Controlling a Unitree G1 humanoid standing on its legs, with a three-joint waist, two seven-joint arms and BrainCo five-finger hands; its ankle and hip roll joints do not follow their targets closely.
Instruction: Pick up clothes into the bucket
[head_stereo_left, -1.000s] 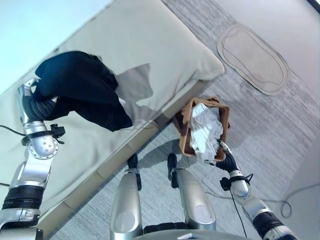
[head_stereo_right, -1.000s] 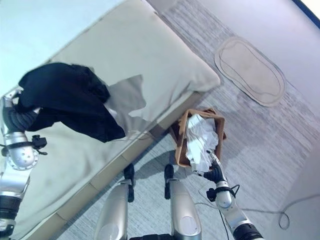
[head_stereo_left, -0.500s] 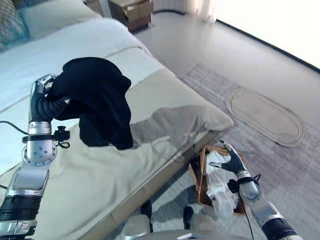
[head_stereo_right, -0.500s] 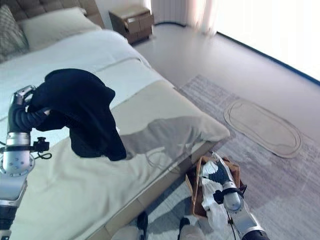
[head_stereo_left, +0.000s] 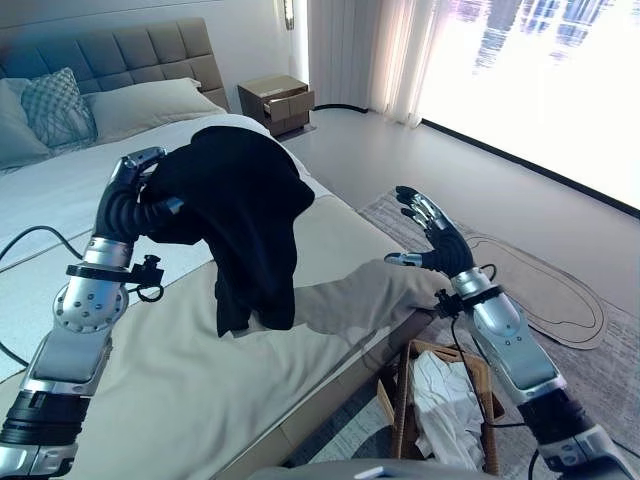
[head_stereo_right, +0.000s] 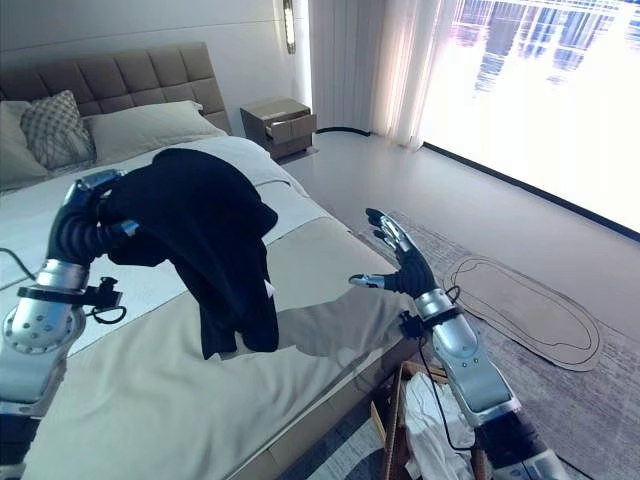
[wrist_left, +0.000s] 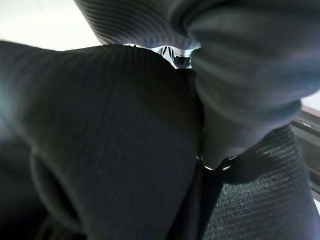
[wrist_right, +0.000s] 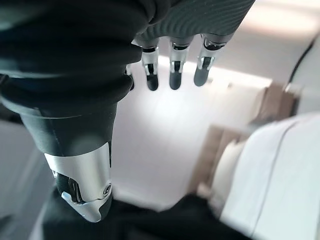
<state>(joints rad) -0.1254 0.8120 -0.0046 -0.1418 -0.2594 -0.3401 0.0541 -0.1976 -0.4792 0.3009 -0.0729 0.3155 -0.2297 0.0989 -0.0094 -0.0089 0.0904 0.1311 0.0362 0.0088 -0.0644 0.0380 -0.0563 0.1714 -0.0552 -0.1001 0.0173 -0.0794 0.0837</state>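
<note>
A black garment (head_stereo_left: 245, 215) hangs in the air over the bed (head_stereo_left: 170, 400), bunched at the top round my left hand (head_stereo_left: 135, 172), whose fingers curl into the cloth. The left wrist view is close on the same dark ribbed cloth (wrist_left: 100, 130). My right hand (head_stereo_left: 437, 240) is raised over the bed's foot corner, fingers spread and straight, holding nothing. Its fingers (wrist_right: 172, 70) also show straight in the right wrist view. Below it on the floor stands the brown wicker basket (head_stereo_left: 483, 375) with white clothes (head_stereo_left: 445, 415) inside.
Pillows (head_stereo_left: 60, 105) and a padded headboard (head_stereo_left: 110, 55) lie at the far end of the bed. A wooden nightstand (head_stereo_left: 280, 100) stands beside it. A pale oval mat (head_stereo_left: 560, 295) lies on the grey rug right of the basket, before a bright window wall.
The camera has tilted up towards the room. My left hand has lifted the black garment higher off the bed. My right hand has risen from the basket into the air.
</note>
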